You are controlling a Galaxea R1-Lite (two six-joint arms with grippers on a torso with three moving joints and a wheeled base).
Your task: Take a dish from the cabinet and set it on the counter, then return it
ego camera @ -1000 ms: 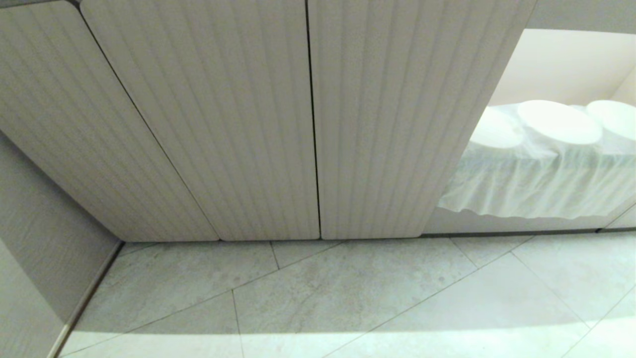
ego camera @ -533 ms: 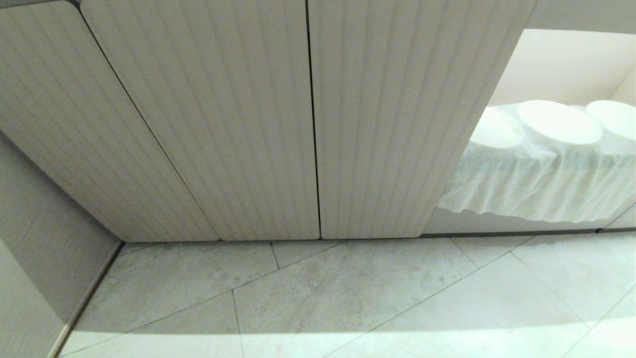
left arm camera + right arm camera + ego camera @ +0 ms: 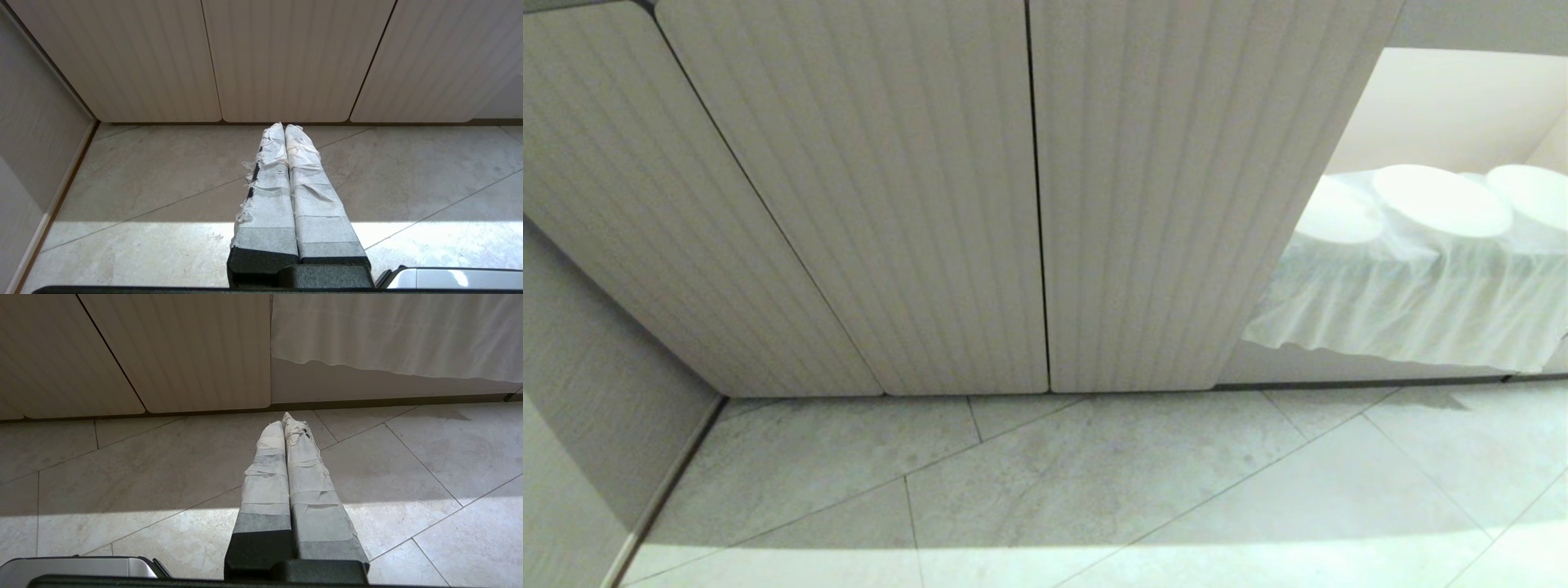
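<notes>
A shelf inside the low beige cabinet (image 3: 1045, 196) with vertically ribbed doors is seen through the open section at the right, covered by a thin white cloth (image 3: 1405, 310) whose wrinkled edge hangs down over the front. Three pale round plates (image 3: 1441, 200) are laid directly on the cloth, side by side. Below, a light grey tiled floor (image 3: 1143, 482) is crossed by diagonal grout lines.
</notes>
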